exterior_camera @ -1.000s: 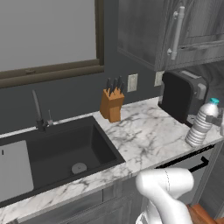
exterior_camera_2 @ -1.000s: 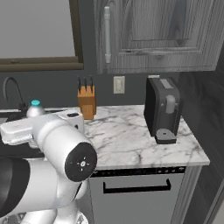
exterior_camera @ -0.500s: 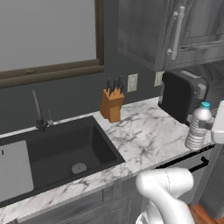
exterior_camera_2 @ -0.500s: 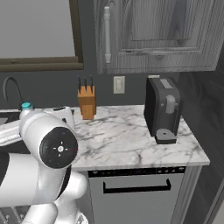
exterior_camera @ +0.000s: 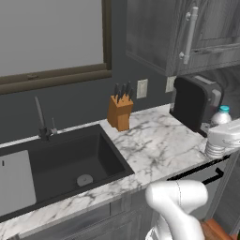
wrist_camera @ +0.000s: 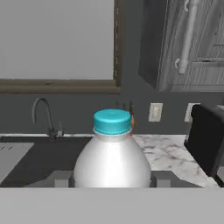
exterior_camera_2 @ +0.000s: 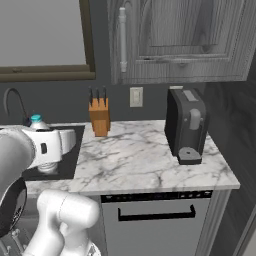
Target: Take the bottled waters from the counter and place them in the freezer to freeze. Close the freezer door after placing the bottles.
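With the gripper (wrist_camera: 112, 186) clamped around one upright bottled water (wrist_camera: 112, 162), we are mid-carry; next, we judge, comes transport to the freezer.

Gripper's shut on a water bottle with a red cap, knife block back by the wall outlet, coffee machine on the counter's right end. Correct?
Not quite: the cap is light blue, not red. The hand view shows it plainly on the water bottle held in the gripper. The rest stands: the knife block sits by the wall outlet, and the coffee machine is at the right end of the counter.
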